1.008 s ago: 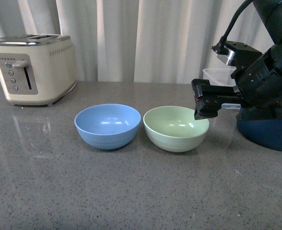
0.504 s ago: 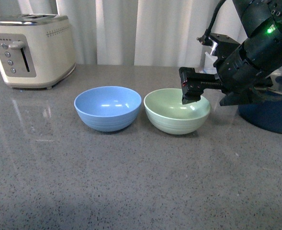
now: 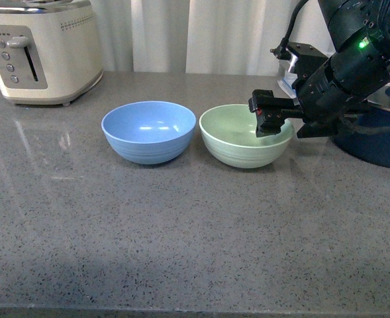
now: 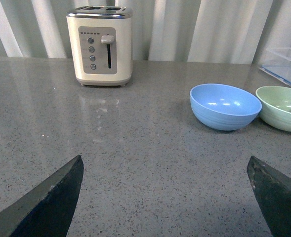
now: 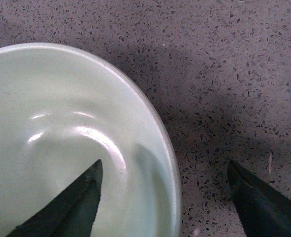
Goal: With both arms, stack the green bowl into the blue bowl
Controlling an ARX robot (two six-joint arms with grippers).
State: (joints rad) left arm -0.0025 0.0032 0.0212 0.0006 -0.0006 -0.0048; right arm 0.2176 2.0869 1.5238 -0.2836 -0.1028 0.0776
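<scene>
The green bowl point(image 3: 244, 135) sits upright on the grey counter, just right of the blue bowl point(image 3: 149, 131), the two almost touching. My right gripper point(image 3: 269, 120) hangs open over the green bowl's right rim. In the right wrist view the green bowl point(image 5: 61, 148) has its rim between the jaws, one finger over the inside, the other over the counter outside. My left gripper point(image 4: 165, 168) is open above bare counter, well short of the blue bowl point(image 4: 225, 105) and the green bowl point(image 4: 281, 107). The left arm is out of the front view.
A cream toaster point(image 3: 39, 50) stands at the back left, also the toaster point(image 4: 101, 44) in the left wrist view. A dark navy pot point(image 3: 373, 142) sits behind my right arm, with a clear container point(image 4: 286, 66) further back. White curtains close off the rear.
My right gripper has moved left and down from beside the green bowl to straddle its right rim. The front view has tilted downward. Both bowls have stayed in place.
</scene>
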